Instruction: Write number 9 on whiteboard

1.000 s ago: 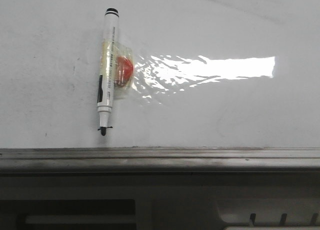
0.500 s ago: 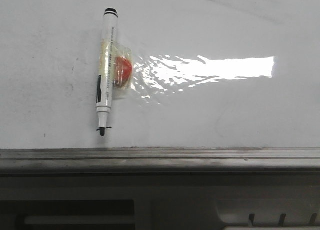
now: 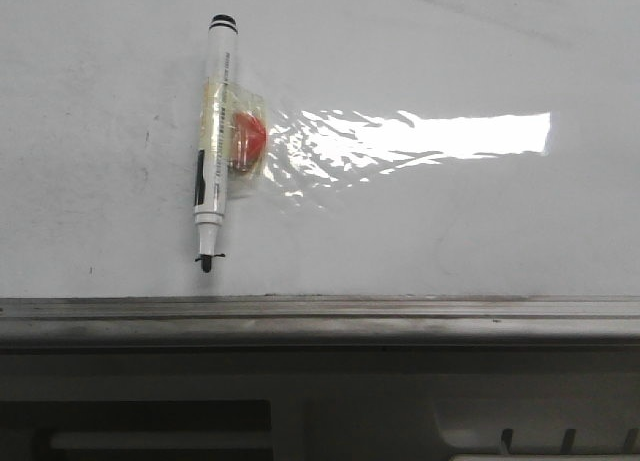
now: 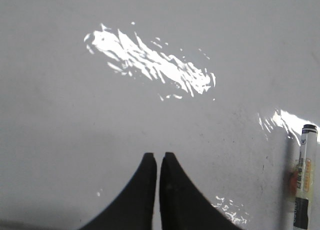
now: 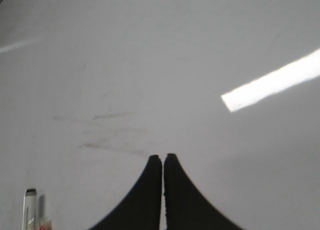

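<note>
The whiteboard (image 3: 450, 231) fills the front view, glossy white with a bright glare band. A white marker (image 3: 213, 141) with a black tip lies on it at the left, an orange piece taped to its side. A short black dash sits at its tip. No number 9 shows on the board. My left gripper (image 4: 157, 156) is shut and empty above bare board; the marker (image 4: 302, 180) lies off to one side. My right gripper (image 5: 163, 157) is shut and empty above bare board; the marker's end (image 5: 31, 210) shows in the corner.
A grey metal rail (image 3: 320, 316) runs along the board's near edge. Faint brownish smudges (image 5: 107, 135) mark the board ahead of the right gripper. Crinkled clear tape (image 3: 300, 151) stretches from the marker toward the glare.
</note>
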Controlling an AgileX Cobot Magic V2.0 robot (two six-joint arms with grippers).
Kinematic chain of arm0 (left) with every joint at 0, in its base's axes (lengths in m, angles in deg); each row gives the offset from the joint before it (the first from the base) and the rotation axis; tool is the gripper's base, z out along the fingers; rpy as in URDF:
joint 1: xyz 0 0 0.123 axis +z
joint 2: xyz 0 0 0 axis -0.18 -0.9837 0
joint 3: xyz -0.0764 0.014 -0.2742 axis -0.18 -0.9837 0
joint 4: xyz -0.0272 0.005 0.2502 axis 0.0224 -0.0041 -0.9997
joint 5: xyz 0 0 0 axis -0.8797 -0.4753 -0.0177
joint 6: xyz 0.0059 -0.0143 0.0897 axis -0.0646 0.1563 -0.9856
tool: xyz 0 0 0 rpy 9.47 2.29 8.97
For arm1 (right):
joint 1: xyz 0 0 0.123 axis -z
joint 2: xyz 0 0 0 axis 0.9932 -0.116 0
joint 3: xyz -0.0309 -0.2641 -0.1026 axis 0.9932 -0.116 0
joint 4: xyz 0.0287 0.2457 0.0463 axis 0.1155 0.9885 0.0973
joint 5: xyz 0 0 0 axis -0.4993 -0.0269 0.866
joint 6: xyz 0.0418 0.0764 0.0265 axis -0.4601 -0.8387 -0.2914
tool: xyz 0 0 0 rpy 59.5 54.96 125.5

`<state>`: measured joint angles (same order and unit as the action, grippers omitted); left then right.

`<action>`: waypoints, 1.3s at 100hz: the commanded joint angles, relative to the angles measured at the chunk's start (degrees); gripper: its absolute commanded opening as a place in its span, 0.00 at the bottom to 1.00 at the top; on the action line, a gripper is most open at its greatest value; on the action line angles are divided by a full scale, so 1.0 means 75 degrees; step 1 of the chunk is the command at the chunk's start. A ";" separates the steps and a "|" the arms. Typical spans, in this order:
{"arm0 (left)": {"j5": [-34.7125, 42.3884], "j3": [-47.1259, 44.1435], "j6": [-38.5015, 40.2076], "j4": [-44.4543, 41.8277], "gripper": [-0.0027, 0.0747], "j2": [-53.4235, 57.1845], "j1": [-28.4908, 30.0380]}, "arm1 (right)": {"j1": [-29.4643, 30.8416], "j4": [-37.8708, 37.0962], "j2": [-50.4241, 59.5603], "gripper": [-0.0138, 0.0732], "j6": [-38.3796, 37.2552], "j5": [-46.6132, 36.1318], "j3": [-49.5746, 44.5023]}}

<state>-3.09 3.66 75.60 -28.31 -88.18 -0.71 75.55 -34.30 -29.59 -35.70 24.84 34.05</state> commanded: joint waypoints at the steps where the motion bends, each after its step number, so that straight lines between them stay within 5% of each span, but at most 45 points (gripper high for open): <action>1: 0.0267 0.1076 -0.0147 -0.0552 0.02 -0.0927 -0.0010 | 0.0028 -0.0419 -0.0626 0.10 0.0128 0.0950 0.0860; 17: 0.0017 0.2290 -0.0230 -0.0565 0.26 -0.2710 -0.0010 | 0.0028 -0.0628 -0.1925 0.17 0.0448 0.2603 0.1785; 34: -0.1639 0.3323 -0.1197 -0.0444 0.57 -0.4522 -0.0262 | 0.0028 -0.0644 -0.2838 0.60 0.0750 0.3296 0.2572; 41: -0.2329 0.3694 -0.1197 -0.0239 0.56 -0.5232 -0.0571 | 0.0028 -0.0683 -0.3051 0.69 0.0750 0.3315 0.2718; 53: -0.2416 0.3943 -0.1227 0.0007 0.56 -0.6105 -0.1586 | 0.0028 -0.0915 -0.3226 0.69 0.0750 0.3290 0.2741; 82: 0.0223 0.3944 -0.1122 0.1029 0.55 -0.7367 -0.4395 | 0.0028 -0.0953 -0.3280 0.69 0.0750 0.3366 0.2741; 100: 0.1320 0.3944 -0.1122 0.1561 0.48 -0.8070 -0.4568 | 0.0028 -0.0953 -0.3280 0.69 0.0750 0.3366 0.2741; 119: 0.1543 0.3944 -0.1122 0.1561 0.45 -0.8587 -0.4551 | 0.0028 -0.0953 -0.3280 0.69 0.0750 0.3366 0.2741; 130: 0.1493 0.3944 -0.1122 0.1610 0.34 -0.8809 -0.4551 | 0.0028 -0.0953 -0.3280 0.69 0.0750 0.3366 0.2741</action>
<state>4.24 31.97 66.87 -16.92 -152.98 -34.94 75.55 -41.30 -53.38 -30.73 53.90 52.49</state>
